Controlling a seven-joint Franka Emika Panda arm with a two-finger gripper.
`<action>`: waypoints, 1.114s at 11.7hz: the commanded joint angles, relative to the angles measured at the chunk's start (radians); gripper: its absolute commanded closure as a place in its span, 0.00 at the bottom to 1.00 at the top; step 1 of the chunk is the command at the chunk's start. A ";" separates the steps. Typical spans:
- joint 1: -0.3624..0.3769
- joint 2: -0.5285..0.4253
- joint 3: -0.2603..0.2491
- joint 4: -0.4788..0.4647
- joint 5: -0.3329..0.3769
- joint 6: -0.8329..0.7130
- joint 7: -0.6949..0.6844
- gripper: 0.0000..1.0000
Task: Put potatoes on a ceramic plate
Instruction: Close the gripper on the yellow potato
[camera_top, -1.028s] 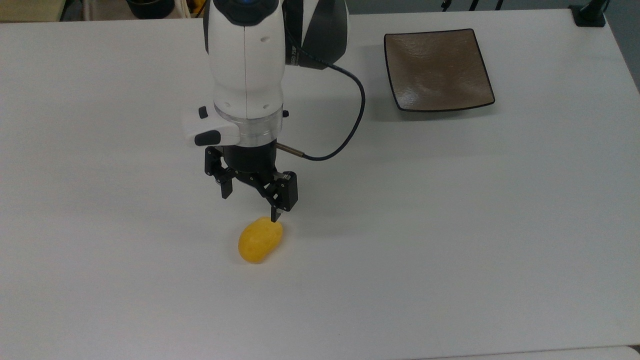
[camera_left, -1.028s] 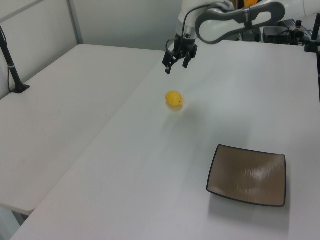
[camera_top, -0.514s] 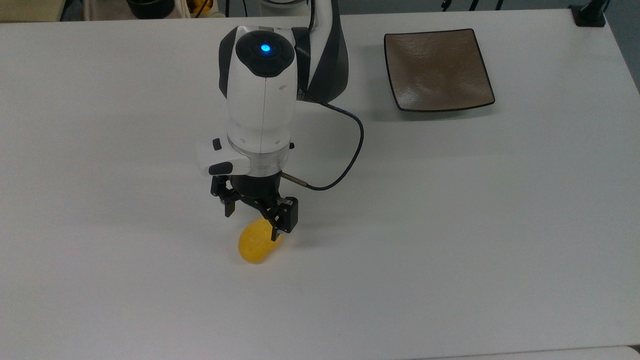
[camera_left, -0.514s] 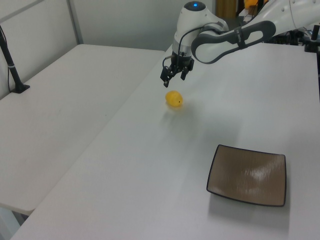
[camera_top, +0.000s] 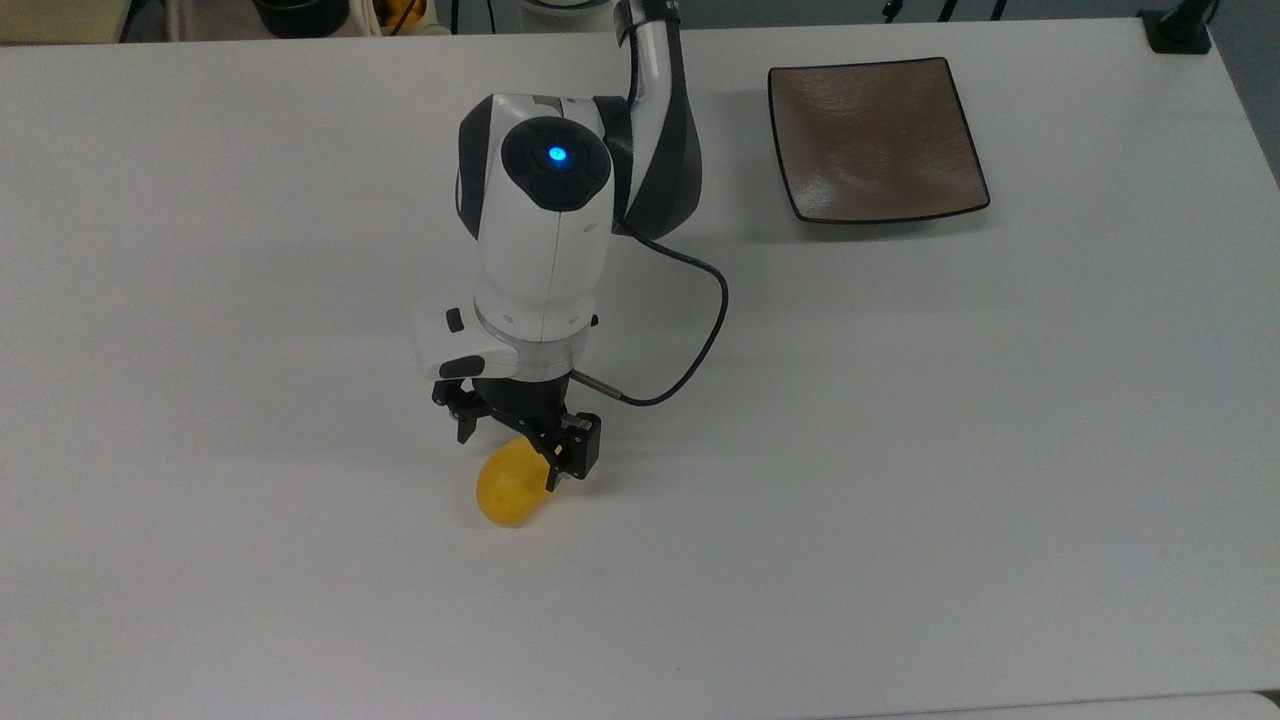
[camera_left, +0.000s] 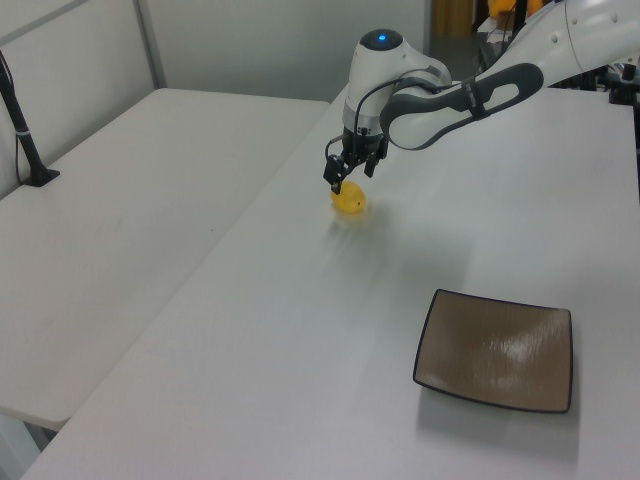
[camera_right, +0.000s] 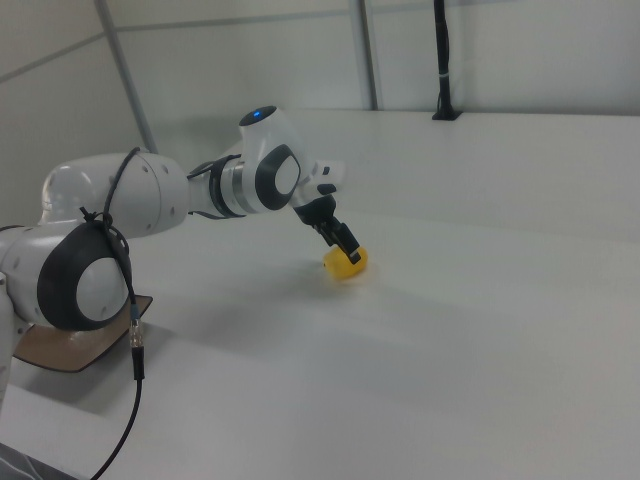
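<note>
The potato (camera_top: 503, 492), a smooth bright-yellow oval, lies on the white table (camera_top: 900, 450) in the lower middle of the top view. It also shows in the left view (camera_left: 350, 203) and the right view (camera_right: 343, 267). My gripper (camera_top: 509, 456) hangs directly over it, open, with one finger on each side of the potato's far end; whether they touch it I cannot tell. The left view has the gripper (camera_left: 345, 181) just above the potato, and so does the right view (camera_right: 342, 244). The ceramic plate (camera_top: 875, 140), square and taupe-brown with a black rim, sits bare at the top view's upper right (camera_left: 495, 350).
A black cable (camera_top: 705, 330) loops from the wrist toward the top view's right. A black mount (camera_top: 1180, 30) sits at the table's far right corner. In the left view a second white table (camera_left: 120, 230) with a black post (camera_left: 25, 130) adjoins on the left.
The arm has lowered. The open gripper went from above the potato to straddling its far end. The potato and plate have not moved.
</note>
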 joint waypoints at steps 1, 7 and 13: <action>0.017 0.041 -0.009 0.018 -0.042 0.039 0.045 0.00; 0.032 0.058 -0.007 0.014 -0.053 0.047 0.043 0.64; 0.030 0.048 -0.007 0.014 -0.052 0.042 0.043 1.00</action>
